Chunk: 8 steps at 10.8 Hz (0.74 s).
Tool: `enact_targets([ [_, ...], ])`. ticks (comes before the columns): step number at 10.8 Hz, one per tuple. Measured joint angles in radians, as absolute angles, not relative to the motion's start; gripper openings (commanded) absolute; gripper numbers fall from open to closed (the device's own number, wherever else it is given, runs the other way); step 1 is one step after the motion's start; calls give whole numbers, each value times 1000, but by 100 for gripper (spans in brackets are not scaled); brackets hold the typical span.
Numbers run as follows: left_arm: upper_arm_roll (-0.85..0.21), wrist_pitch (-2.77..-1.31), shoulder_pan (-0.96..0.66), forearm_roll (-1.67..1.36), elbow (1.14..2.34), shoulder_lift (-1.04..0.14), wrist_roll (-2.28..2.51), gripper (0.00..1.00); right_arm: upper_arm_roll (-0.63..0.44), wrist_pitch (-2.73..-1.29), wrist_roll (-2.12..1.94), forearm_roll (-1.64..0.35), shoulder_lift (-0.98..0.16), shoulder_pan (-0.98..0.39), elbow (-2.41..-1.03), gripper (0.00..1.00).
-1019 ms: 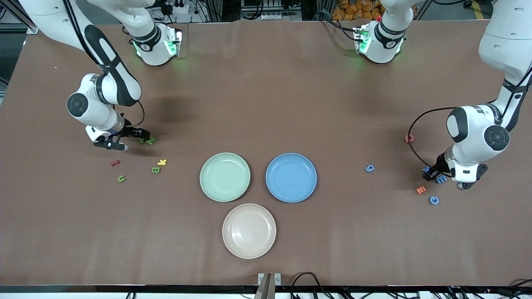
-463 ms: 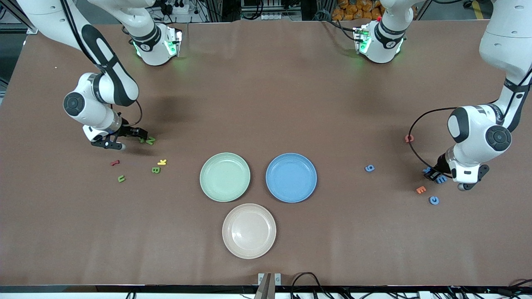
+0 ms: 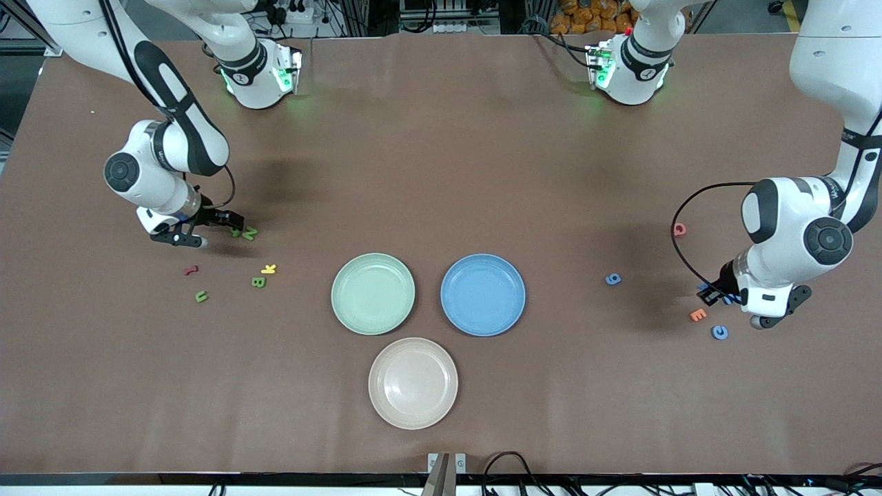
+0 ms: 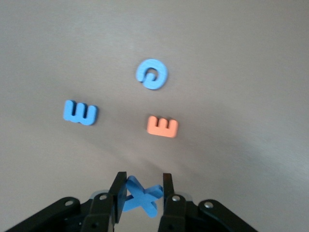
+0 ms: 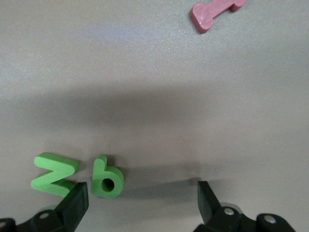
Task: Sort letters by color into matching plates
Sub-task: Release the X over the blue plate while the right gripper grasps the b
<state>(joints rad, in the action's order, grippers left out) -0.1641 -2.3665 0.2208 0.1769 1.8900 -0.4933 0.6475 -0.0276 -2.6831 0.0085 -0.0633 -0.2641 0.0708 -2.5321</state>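
Observation:
My left gripper (image 3: 713, 295) (image 4: 141, 186) is shut on a blue X letter (image 4: 140, 195), held just above the table at the left arm's end. Below it lie a blue E (image 4: 79, 112), an orange E (image 3: 698, 315) (image 4: 162, 126) and a round blue letter (image 3: 719, 333) (image 4: 152, 75). My right gripper (image 3: 209, 230) (image 5: 142, 193) is open, low over the table at the right arm's end. A green b (image 3: 236, 233) (image 5: 106, 176) lies just inside one finger and a green N (image 3: 249, 233) (image 5: 53, 174) beside it. The pale green plate (image 3: 373, 293) and blue plate (image 3: 482, 295) sit mid-table, both empty.
A beige plate (image 3: 413, 383) lies nearer the front camera than the other two. Loose letters near the right gripper: yellow K (image 3: 269, 269), green B (image 3: 258, 282), green U (image 3: 201, 296), a red piece (image 3: 191, 270) (image 5: 215, 12). A blue 9 (image 3: 612, 279) and a red letter (image 3: 679, 229) lie toward the left arm.
The left gripper finished shutting on the blue X and has lifted it a little off the table. The right gripper has hardly moved and stays open.

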Motion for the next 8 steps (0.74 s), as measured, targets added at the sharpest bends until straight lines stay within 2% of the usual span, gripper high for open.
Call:
enact_targets([
  [4, -180, -2330, 142, 177, 1868, -494, 664, 0, -24, -2687, 6, -63, -268, 69, -2536, 100],
  [5, -198, -2330, 131, 177, 1867, -494, 688, 0, -23, -2689, 6, -63, -271, 66, -2536, 96],
  [7, -238, -2321, 106, 177, 1860, -493, 753, 0, -23, -2691, 5, -63, -273, 62, -2537, 75],
  [8, -256, -2317, 87, 177, 1856, -494, 798, 0, -23, -2691, 5, -62, -273, 60, -2537, 69],
])
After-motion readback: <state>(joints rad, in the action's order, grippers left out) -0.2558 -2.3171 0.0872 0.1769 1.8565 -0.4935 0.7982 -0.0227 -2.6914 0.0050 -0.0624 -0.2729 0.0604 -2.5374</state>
